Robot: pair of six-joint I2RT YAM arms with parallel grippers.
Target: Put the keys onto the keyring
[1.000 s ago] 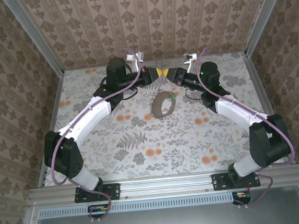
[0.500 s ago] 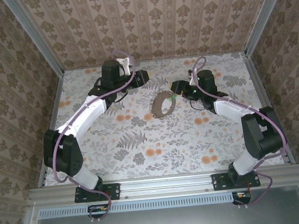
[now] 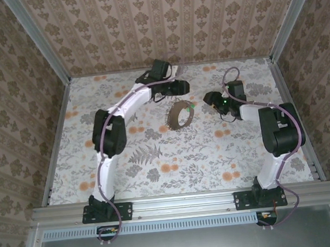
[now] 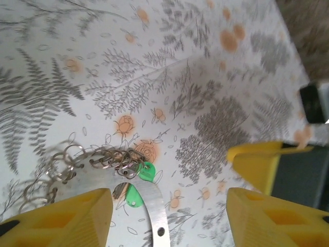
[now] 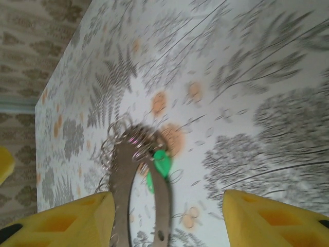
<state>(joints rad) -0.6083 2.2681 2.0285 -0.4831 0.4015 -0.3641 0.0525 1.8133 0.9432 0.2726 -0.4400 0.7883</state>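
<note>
the keyring [image 3: 179,115] sits on the table [image 3: 156,159] a little past its middle, toward the far edge. it lies flat. from above, its long axis runs on a slant, from the near left to the far right. the green key [image 3: 191,105] is at the far-right end of the hoop, in among a bunch of small wire rings [image 4: 103,159]. whether it is hooked on the hoop or only lying against it is too small to tell.

the left claw [image 3: 179,87] is just beyond the hoop on the far side. it is spread wide and has hold of nothing. in its wrist view the keyring [image 4: 154,206] and green key [image 4: 147,171] lie straight ahead, between the yellow fingers [image 4: 67,213].

the right claw [image 3: 209,99] is just beside the hoop on the right-edge side, also spread wide with nothing in it. its blurred wrist view shows the green key [image 5: 161,163] on the near face of the keyring [image 5: 121,190].

the key end of the hoop points at the right claw, so that arm looks better placed for the key, and the left for steadying the band.
</note>
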